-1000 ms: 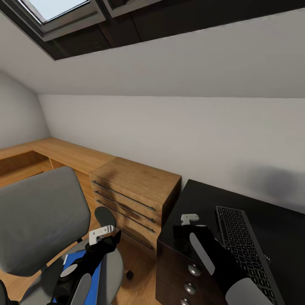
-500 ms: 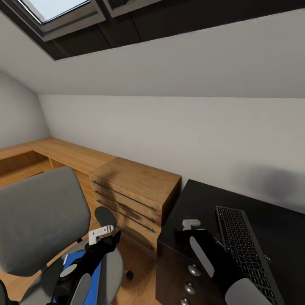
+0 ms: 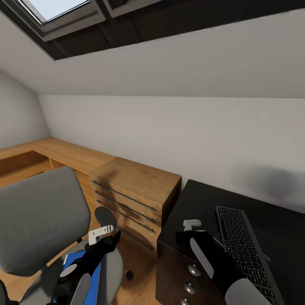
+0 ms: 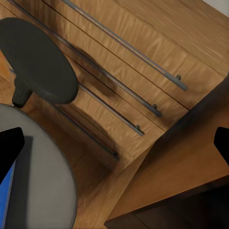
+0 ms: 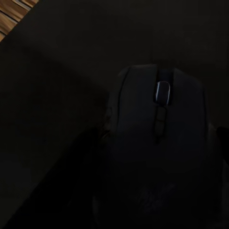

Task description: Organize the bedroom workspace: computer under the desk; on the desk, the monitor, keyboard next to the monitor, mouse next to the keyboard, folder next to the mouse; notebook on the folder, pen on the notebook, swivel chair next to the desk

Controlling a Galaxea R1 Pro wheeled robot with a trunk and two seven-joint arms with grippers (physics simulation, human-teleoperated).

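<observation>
In the head view, our left gripper [image 3: 101, 234] hangs over the swivel chair [image 3: 40, 220], by the armrest at the seat's right edge, with the folder [image 3: 80, 264] lying flat on the seat under our forearm. Our right gripper [image 3: 191, 224] is low over the left end of the desk [image 3: 199, 199], just beside the keyboard [image 3: 243, 248], which lies near the desk's front edge. Between chair and desk stands a light wooden cabinet [image 3: 135, 195], with a narrow strip of floor open in front of it. We read no writing anywhere.

In the left wrist view, two dark fingers [image 4: 9, 148] sit at opposite edges of the picture, spread wide and holding nothing. Between them we see the cabinet's drawer fronts [image 4: 119, 90], a black armrest [image 4: 38, 59] and the grey seat rim, with a sliver of the folder at the edge.

In the right wrist view, the mouse [image 5: 157, 143] rests on the dark desk, straight ahead and close. The picture is very dark; the fingers seem to flank the mouse, but we cannot tell how far apart they stand or whether they touch it.
</observation>
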